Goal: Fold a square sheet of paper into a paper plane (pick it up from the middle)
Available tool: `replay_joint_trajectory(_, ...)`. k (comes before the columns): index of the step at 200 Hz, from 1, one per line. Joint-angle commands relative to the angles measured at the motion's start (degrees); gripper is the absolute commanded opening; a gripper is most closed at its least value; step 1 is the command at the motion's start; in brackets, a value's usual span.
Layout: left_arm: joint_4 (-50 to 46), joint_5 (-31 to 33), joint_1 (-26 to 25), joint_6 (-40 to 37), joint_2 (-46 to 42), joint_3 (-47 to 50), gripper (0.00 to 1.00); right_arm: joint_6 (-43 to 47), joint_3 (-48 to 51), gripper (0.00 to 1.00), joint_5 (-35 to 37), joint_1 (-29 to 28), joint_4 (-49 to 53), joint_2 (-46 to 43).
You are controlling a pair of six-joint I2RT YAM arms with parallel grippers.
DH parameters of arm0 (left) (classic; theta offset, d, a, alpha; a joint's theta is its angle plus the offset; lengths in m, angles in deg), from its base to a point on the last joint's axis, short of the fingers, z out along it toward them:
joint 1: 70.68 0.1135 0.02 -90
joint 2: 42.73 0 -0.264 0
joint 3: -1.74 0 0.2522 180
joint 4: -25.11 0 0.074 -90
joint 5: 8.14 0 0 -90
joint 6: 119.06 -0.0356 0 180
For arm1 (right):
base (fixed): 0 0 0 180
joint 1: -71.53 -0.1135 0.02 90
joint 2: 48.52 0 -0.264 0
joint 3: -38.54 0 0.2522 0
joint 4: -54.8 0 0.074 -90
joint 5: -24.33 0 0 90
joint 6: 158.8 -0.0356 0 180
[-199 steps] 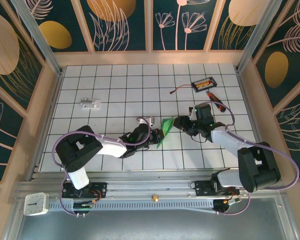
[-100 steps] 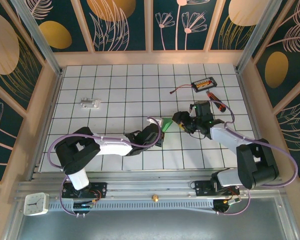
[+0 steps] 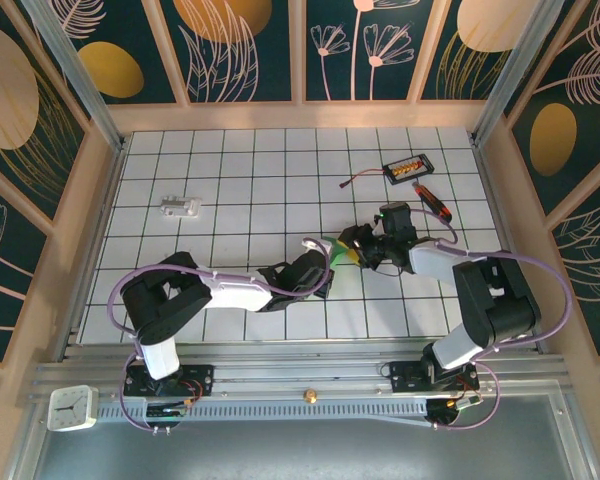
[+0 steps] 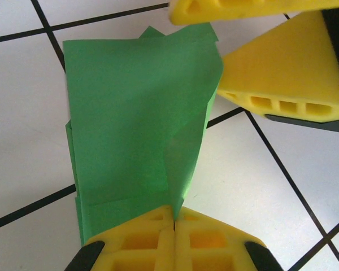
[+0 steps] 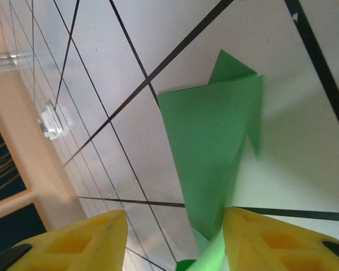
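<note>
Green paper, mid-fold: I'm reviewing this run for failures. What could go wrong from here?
The left jaws pinch the green paper only at its near edge, so it may slip or tear if pulled. The right jaws stand open at its far end; closing off-line could crumple the layers.

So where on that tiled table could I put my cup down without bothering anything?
Bare tiles run along the far edge between the small white part and the black box, and in the far-left corner. The middle is crowded: left pincer and right pincer meet at the green paper. The utility knife lies by the box.
</note>
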Motion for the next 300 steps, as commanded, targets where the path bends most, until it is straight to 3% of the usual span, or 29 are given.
replay_joint_trajectory(1, -1.2, -1.1, -0.4, -1.5, 1.2, -1.5, 0.0, -2.5, 0.9, 0.43, -1.7, -0.2, -3.4, 1.8)
replay_joint_trajectory(72, -1.9, -1.7, -0.4, -2.0, 2.1, -2.7, 0.01, -2.4, 1.7, 0.17, -2.1, 0.3, -3.1, 2.1)
replay_joint_trajectory(161, -2.2, -0.9, -0.4, -2.1, 1.9, -2.7, 0.04, 3.2, 1.0, 0.03, -0.3, 1.5, 3.8, -0.5)
replay_joint_trajectory(180, -2.5, -0.6, -0.5, -2.1, 2.0, -2.8, 0.03, 5.3, 0.1, 0.06, 0.9, 1.7, 6.5, -1.6)
replay_joint_trajectory(241, -2.6, 1.2, -0.4, -1.4, 1.6, -2.9, 0.0, 7.9, 0.4, 0.33, 7.3, 0.7, 13.8, -9.4)
replay_joint_trajectory(300, -2.2, 0.5, -0.5, -1.5, 2.3, -3.3, 0.0, 7.9, -4.6, 0.43, 9.1, -3.5, 15.1, -4.6)
